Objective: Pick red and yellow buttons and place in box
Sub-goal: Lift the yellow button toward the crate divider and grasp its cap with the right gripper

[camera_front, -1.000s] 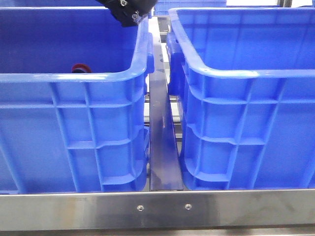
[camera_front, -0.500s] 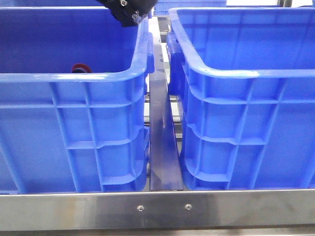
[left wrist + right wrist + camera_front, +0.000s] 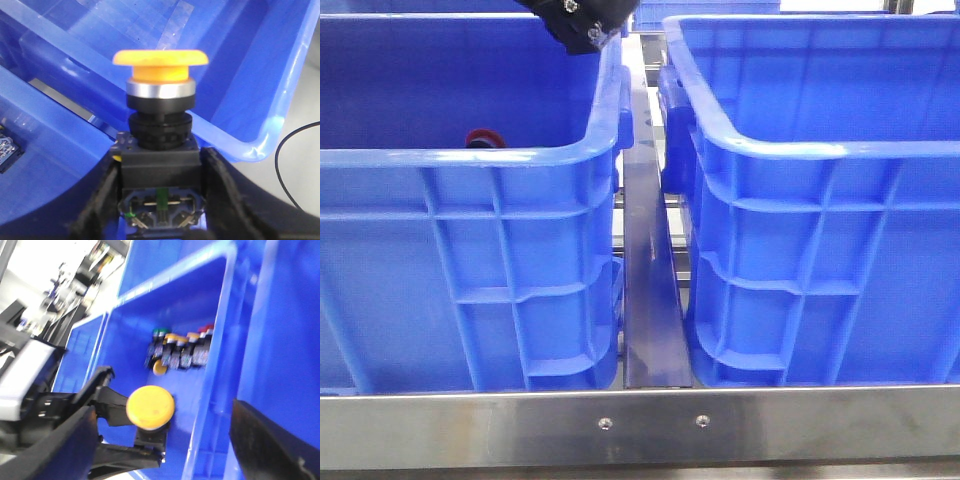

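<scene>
No text, label, brand, number or sign is showing legibly in any view: the moulded blue plastic crates (image 3: 520, 250) are carrying no readable marking, and the orange-yellow domed push button (image 3: 160, 65) is bearing no readable lettering.

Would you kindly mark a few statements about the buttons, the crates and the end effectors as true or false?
1. The left end effector is closed on the yellow button. True.
2. It grips the button by its cap. False: the fingers clamp the dark body, below the cap.
3. In the front view, two blue crates sit side by side. True.
4. The right end effector holds a red button. False: it appears empty.
5. A row of buttons lies inside a crate in the right wrist view. True.
</scene>
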`<state>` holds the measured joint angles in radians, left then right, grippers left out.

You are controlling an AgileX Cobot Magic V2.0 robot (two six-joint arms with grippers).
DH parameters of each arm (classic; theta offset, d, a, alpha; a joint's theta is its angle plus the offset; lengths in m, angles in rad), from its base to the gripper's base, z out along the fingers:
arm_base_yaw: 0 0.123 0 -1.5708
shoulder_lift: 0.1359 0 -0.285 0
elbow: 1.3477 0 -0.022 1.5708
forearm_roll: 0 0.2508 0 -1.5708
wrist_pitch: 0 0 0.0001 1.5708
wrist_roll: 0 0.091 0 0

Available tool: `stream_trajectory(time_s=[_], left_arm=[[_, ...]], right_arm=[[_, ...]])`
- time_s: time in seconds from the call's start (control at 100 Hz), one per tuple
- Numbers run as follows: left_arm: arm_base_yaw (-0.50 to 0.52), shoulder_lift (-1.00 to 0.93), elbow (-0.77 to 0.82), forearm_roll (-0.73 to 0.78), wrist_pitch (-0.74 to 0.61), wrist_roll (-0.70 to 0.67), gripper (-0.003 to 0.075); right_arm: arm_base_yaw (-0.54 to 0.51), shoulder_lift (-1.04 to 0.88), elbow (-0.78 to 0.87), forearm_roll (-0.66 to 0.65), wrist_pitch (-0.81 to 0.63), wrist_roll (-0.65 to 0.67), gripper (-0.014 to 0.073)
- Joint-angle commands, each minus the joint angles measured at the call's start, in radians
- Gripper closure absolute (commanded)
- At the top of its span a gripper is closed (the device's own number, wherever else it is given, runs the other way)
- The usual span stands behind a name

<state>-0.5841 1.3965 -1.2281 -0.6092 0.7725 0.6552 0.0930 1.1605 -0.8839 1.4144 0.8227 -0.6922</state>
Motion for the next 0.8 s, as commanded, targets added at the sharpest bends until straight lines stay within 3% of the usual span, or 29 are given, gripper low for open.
stream_trajectory(time_s=[0.0,0.21,0.62,0.69,0.79], left_arm=[[-0.007,-0.031,-0.025,-0.042,-0.046,0.000,0.0603],[-0.007,-0.031,-0.025,-0.042,-0.048,0.000,0.0603],[-0.007,-0.031,-0.025,-0.043,-0.050,0.000,0.0603],[-0.007,-0.031,-0.025,-0.043,-0.050,0.000,0.0603],[-0.007,-0.031,-0.025,-0.043,-0.050,0.000,0.0603]], right_arm=[[0.053,0.040,-0.052,0.081,0.011,-0.036,0.0023],[0.144,0.140,-0.121,0.081,0.006,-0.040,0.0023],[0.212,0.157,-0.144,0.081,-0.023,-0.041,0.0025],[0.214,0.163,-0.144,0.081,-0.023,-0.042,0.0069],[0.214,0.167,-0.144,0.081,-0.022,-0.042,0.0229]])
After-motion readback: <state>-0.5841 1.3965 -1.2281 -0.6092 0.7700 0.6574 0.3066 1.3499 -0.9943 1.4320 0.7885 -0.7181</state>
